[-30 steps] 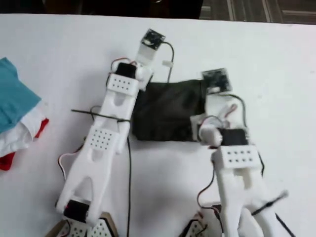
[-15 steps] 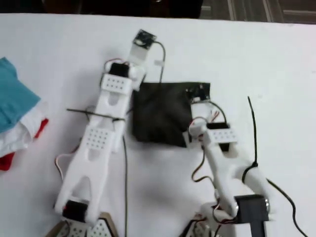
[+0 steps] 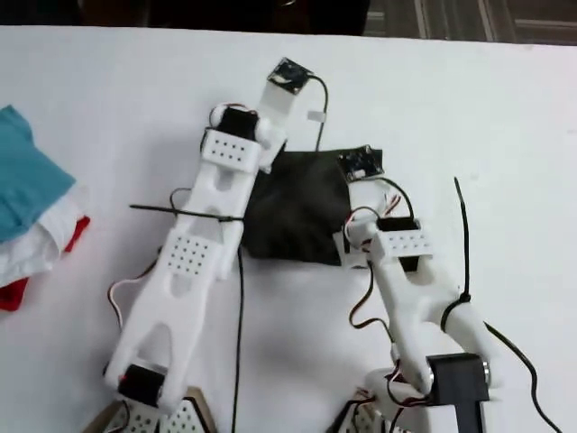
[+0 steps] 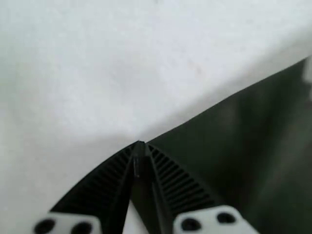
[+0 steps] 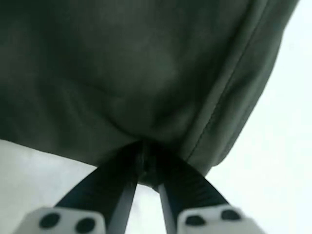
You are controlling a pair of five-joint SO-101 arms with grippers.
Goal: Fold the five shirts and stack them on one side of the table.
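Note:
A dark shirt [image 3: 297, 207] lies folded at the middle of the white table [image 3: 469, 108]. My left arm [image 3: 194, 244] stretches over its left edge. In the left wrist view the left gripper [image 4: 139, 148] is shut right on the shirt's edge [image 4: 243, 146], low against the table. My right arm [image 3: 406, 280] comes in from the near side onto the shirt's right part. The right gripper [image 5: 144, 146] is shut on a bunched fold of the dark cloth [image 5: 122, 63], beside a stitched hem.
A pile of shirts sits at the table's left edge: a teal one [image 3: 27, 180] on top, then white [image 3: 41, 239] and red [image 3: 13, 293]. Cables trail from both arms. Bare table stretches to the right and behind the dark shirt.
The right arm has shifted slightly left at the shirt's right edge. The left arm swung left, then back right.

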